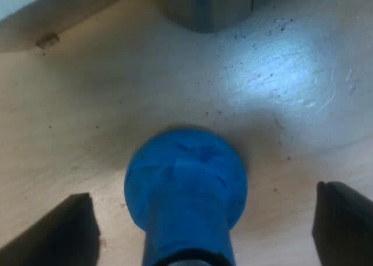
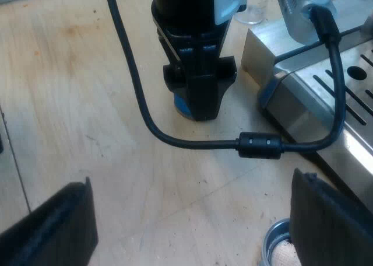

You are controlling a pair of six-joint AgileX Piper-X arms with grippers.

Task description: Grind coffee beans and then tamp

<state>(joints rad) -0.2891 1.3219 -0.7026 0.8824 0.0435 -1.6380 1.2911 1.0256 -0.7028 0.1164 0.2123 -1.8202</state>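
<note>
Left end effector [image 1: 204, 196] spread around blue tamper [image 1: 185, 178], right end effector [image 2: 192, 184] spread above table [image 2: 70, 102]

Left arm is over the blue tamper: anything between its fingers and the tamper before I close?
Nothing visible. The blue round-knobbed tamper stands on the pale wooden table between the left gripper's open black fingers, with bare wood in both gaps. The grey metal machine's corner lies beyond it, apart.
</note>
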